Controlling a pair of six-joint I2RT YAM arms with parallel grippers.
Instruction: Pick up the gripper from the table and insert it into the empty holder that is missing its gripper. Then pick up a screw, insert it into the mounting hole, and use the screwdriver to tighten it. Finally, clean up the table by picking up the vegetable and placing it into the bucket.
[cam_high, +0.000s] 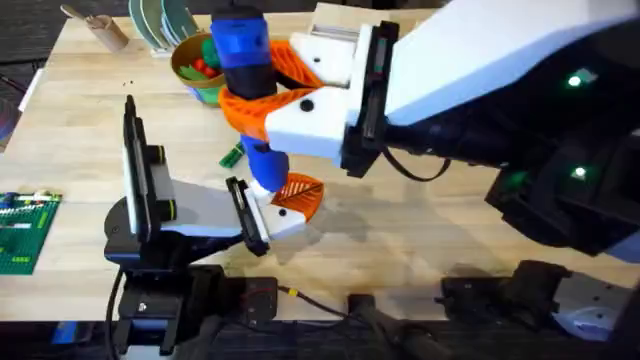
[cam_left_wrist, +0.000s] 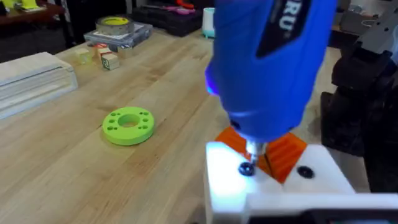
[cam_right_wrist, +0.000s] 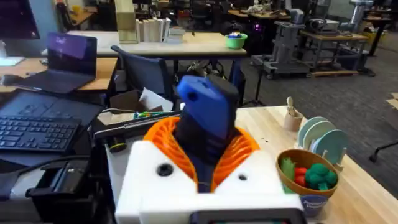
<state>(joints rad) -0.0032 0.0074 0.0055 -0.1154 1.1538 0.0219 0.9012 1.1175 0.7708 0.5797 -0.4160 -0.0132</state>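
The right end effector (cam_high: 262, 108) grips the blue screwdriver (cam_high: 243, 55), whose bit should stay upright on the screw (cam_left_wrist: 247, 168) in the holder (cam_high: 200, 215).

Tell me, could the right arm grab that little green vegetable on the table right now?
Probably not yet: the right gripper is shut on the screwdriver, its bit on the screw. The vegetable lies uncovered on the table nearby.

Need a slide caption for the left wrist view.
Blue screwdriver bit set on a black screw in the white block, lime-green disc lying apart on the wooden table.
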